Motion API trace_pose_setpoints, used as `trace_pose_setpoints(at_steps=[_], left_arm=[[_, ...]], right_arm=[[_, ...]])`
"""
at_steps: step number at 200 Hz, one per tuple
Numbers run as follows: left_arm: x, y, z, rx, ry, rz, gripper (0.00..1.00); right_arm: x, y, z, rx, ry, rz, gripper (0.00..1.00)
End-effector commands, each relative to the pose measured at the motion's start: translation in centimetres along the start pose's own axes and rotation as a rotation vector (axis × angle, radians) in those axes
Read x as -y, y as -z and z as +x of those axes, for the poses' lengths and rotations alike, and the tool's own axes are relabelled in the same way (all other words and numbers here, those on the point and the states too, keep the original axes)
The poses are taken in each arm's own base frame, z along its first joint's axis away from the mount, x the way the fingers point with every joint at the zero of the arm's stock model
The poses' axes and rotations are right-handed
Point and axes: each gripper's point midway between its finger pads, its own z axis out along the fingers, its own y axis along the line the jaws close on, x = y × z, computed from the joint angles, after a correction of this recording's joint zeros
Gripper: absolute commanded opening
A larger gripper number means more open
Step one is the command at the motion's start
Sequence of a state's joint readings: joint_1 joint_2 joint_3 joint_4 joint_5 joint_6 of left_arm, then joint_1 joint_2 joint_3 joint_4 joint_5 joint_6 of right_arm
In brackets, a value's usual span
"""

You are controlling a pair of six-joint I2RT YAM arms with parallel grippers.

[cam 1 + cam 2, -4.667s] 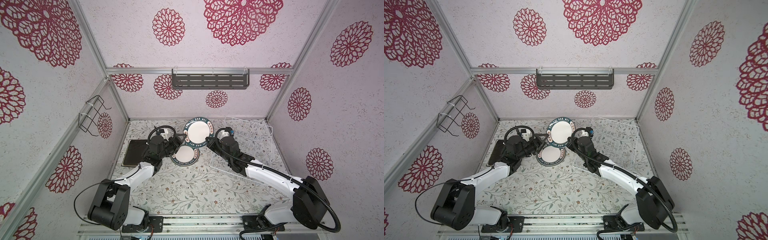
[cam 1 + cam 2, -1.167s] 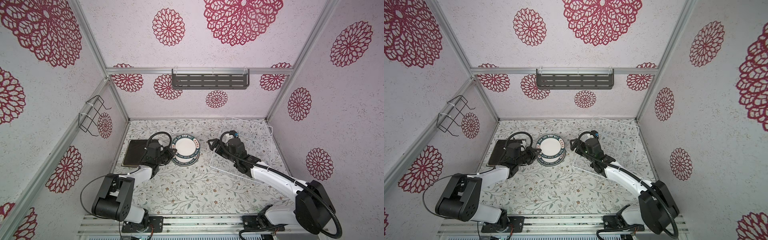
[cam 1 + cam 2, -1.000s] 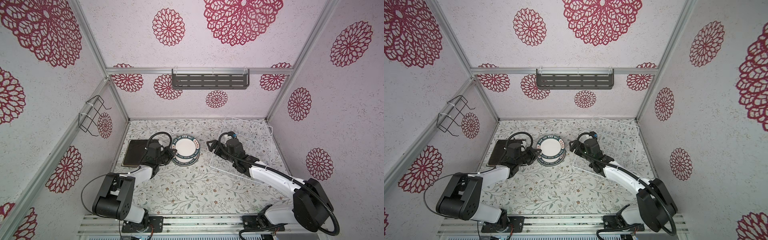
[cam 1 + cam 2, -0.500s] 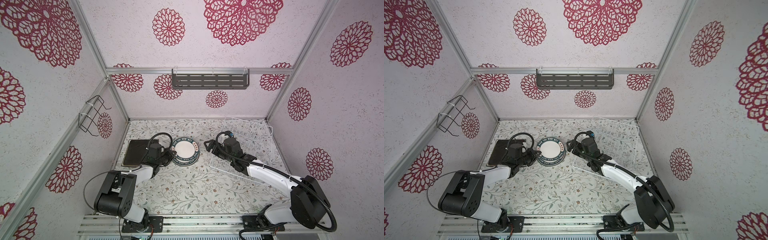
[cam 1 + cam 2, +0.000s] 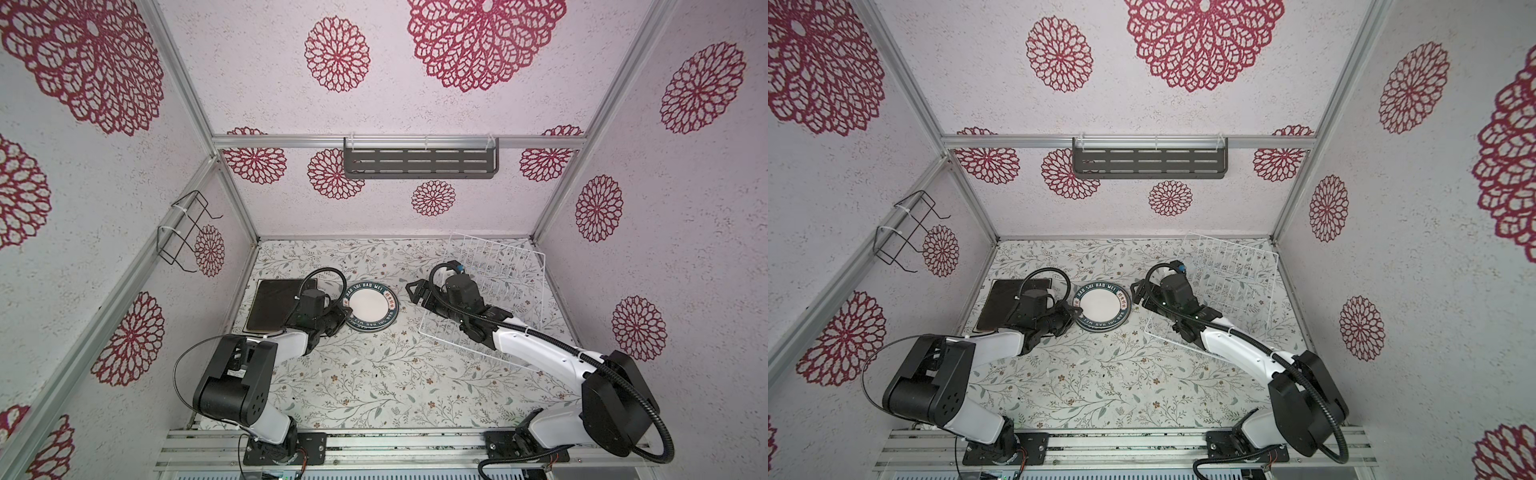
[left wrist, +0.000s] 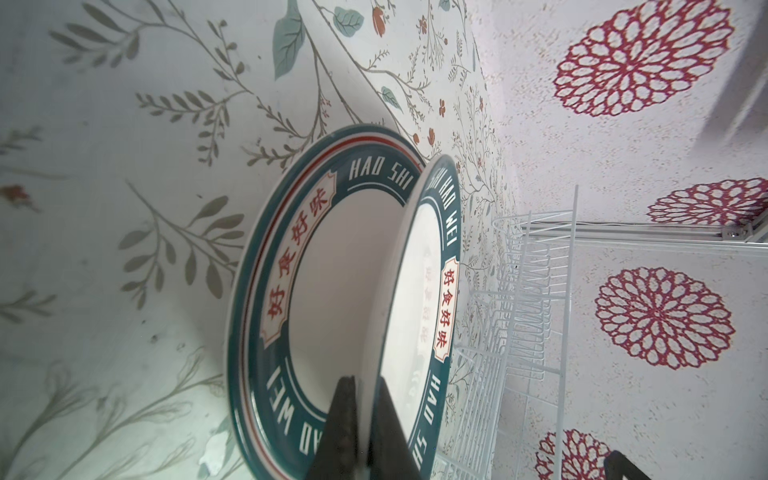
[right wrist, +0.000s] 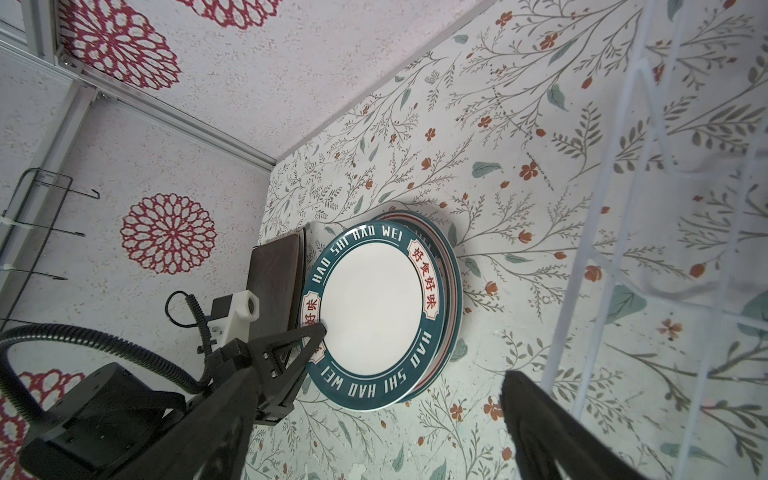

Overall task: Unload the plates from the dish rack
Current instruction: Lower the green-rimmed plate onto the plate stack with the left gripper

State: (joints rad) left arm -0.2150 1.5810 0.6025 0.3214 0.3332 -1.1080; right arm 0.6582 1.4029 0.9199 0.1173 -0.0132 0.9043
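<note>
Pinching the upper of two round plates (image 5: 371, 307), left claw (image 5: 342, 312) is closed while right claw (image 5: 417, 297) gapes, holding nothing.

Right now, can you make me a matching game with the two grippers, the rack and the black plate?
Things:
1 black plate
2 left gripper
3 rack
4 right gripper

States:
A shut on the rim of the top plate
B open, holding nothing
C lies flat, left of the top plate
D white wire, no plates inside

Pairs: 1-C, 2-A, 3-D, 4-B
</note>
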Motion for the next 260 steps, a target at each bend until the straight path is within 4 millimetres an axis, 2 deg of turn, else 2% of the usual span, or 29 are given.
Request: trace_pose_setpoints(at_steps=[1,43,84,127,190,229,260], left_arm=[[0.5,-0.2,-0.9,0.023,-0.022,0.018,0.0],[0.3,-0.3,-0.9,0.017,-0.027,0.001,0.0],[0.2,-0.2,-0.9,0.018,-0.028,-0.008,0.16],[0.2,0.0,-1.0,0.017,-0.036,-0.022,0.28],[0.2,0.5,-1.3,0.015,-0.085,-0.082,0.51],[0.5,0.6,-1.4,0.005,-0.109,-0.107,0.58],[1.1,0.3,-1.3,-0.008,-0.116,-0.095,0.6]], right_arm=[[-1.6,0.5,-0.8,0.018,0.029,-0.037,0.94],[-1.4,0.6,-0.8,0.02,0.028,-0.033,0.95],[-1.5,0.6,-0.8,0.02,0.03,-0.034,0.95],[-1.6,0.7,-0.8,0.022,0.029,-0.034,0.95],[-1.4,0.8,-0.9,0.026,0.036,-0.025,0.95],[-1.3,0.7,-0.9,0.025,0.038,-0.021,0.96],[-1.4,0.7,-0.9,0.025,0.041,-0.022,0.96]])
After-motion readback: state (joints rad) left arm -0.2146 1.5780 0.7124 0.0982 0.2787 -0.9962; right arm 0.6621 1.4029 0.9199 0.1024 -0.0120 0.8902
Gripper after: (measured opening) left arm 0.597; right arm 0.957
